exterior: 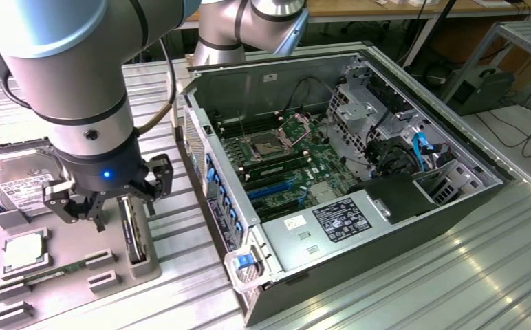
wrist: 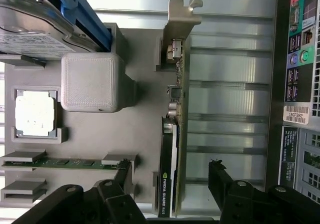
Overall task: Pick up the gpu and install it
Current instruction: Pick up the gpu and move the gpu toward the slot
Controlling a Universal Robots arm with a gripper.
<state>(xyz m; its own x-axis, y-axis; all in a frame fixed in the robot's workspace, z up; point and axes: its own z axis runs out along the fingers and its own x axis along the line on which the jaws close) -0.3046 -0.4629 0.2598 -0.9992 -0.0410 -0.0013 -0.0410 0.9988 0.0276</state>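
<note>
Gripper (wrist: pixel 171 168), jaws apart, above gpu (wrist: pixel 181 84)

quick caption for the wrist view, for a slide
Open pincer lined up with the graphics card, which stands on edge in the grey tray

Bright light, perhaps overhead, glares off the metal table (exterior: pixel 485 275).

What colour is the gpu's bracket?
The bracket is silver, the gpu dark; wrist view shows it best.
</note>
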